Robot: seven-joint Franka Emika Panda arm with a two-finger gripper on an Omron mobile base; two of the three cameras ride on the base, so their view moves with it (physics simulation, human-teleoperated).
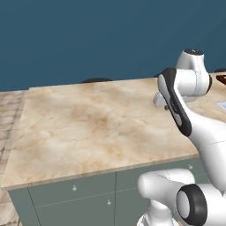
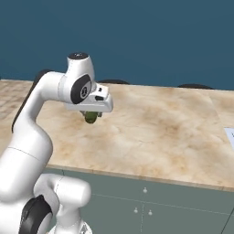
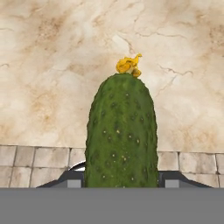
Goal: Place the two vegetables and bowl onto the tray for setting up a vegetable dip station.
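Observation:
My gripper (image 2: 92, 117) is shut on a dark green, bumpy cucumber (image 3: 120, 135), one of the vegetables, and holds it a little above the marble counter (image 2: 160, 132). In the hand view the cucumber stands up between my fingertips (image 3: 72, 180), and a small yellow flower stub tops its far end. From the right base view its green end (image 2: 91, 118) pokes out under the hand, over the counter's left part. A sliver of the dark reddish-brown tray (image 1: 222, 80) shows at the far right edge of the left base view. The bowl is out of view.
The beige marble counter (image 1: 97, 123) runs wide, with grey-green drawer fronts (image 2: 146, 205) below its front edge. A pale flat corner (image 2: 230, 136) sits at the counter's right edge. Tiled floor (image 1: 9, 114) lies to the left. Dark round shapes (image 2: 112, 82) sit behind the far edge.

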